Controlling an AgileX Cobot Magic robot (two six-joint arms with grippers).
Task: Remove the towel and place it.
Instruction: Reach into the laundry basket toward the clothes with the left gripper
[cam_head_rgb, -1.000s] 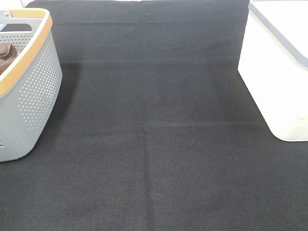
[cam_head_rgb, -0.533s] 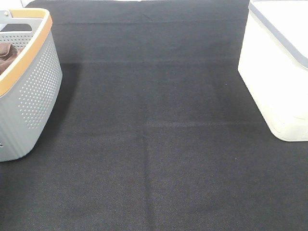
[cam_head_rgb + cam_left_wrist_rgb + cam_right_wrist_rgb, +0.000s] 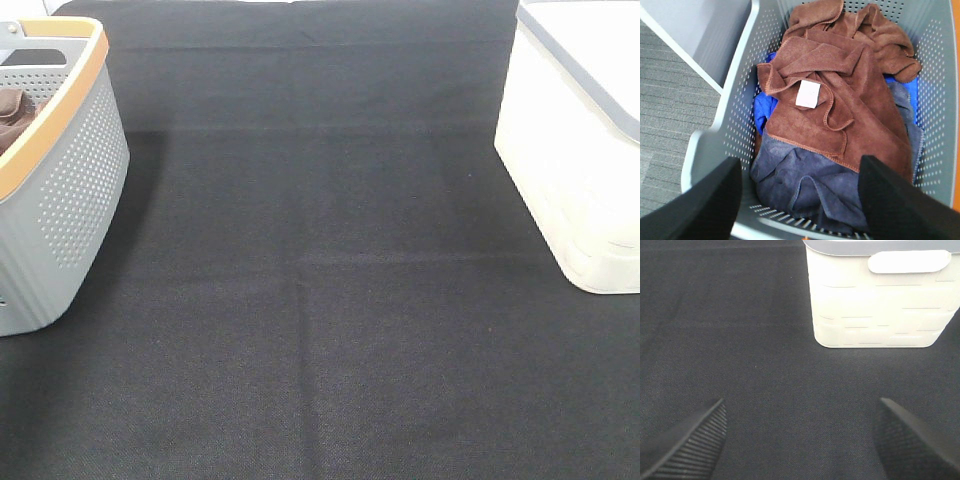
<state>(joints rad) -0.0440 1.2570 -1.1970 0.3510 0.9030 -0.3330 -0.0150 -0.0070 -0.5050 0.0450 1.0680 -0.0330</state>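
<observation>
Trouble here would most likely come from the layers: the reddish-brown microfibre towel [image 3: 855, 105] lies crumpled on top of the heap inside the grey perforated plastic basket [image 3: 737, 107], over a slate-blue cloth [image 3: 810, 192] and a bright blue cloth [image 3: 765, 107]. We judge that a deep pinch near the hemmed edge closest to the fingers could gather the slate-blue cloth too, lifting two pieces together. A shallow pinch on one loose fold risks the opposite, the plush fabric slipping free partway up. As the towel rises, a trailing corner could also drag on the rim and tug the basket across the black woven mat [image 3: 320, 300].

The left gripper [image 3: 800, 200] hangs above the basket with its fingers spread wide and nothing between them. The right gripper [image 3: 800, 442] is spread wide too, empty, over the mat near the white plastic box [image 3: 875, 305].

Bunched as it is, the towel has no clean heading. Its bulk runs along the basket's length, from the folds piled at the end far from the left gripper to the hem nearest it, and we take that as its long axis. The small white tag [image 3: 808, 94] sits face up on a folded-over corner about midway
</observation>
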